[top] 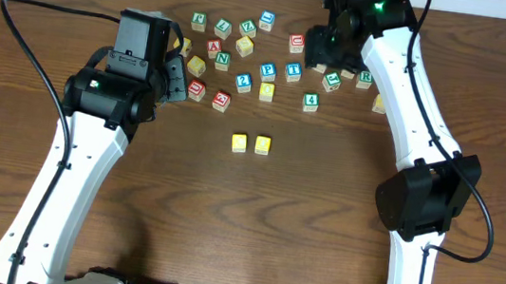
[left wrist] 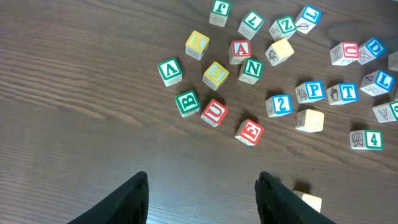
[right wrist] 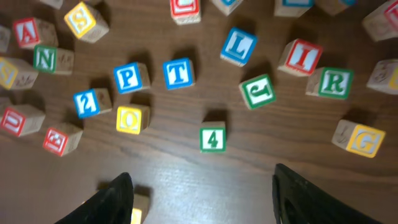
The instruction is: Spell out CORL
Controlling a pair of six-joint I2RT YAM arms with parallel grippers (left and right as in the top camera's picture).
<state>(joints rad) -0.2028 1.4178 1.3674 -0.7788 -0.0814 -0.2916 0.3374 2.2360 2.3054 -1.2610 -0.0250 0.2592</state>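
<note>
Two yellow blocks point(top: 239, 141) point(top: 262, 144) sit side by side mid-table; I cannot read their letters. One shows at my left gripper's right finger point(left wrist: 310, 201) and one by my right gripper's left finger point(right wrist: 138, 208). A green R block point(right wrist: 336, 83) point(top: 364, 77) and a blue L block point(right wrist: 237, 45) point(left wrist: 379, 81) lie in the scatter at the back. My left gripper point(left wrist: 202, 180) point(top: 176, 76) is open and empty over bare wood left of the scatter. My right gripper point(right wrist: 202, 177) point(top: 325, 55) is open and empty, above the scatter's right part.
Several loose letter blocks lie at the back: a yellow O point(right wrist: 129, 119), blue P point(right wrist: 131, 77), blue T point(right wrist: 178, 73), green 4 point(right wrist: 212, 139), red I point(right wrist: 303, 56), yellow G point(right wrist: 360, 139), red E point(left wrist: 249, 131), red U point(left wrist: 214, 112), green B point(left wrist: 186, 101).
</note>
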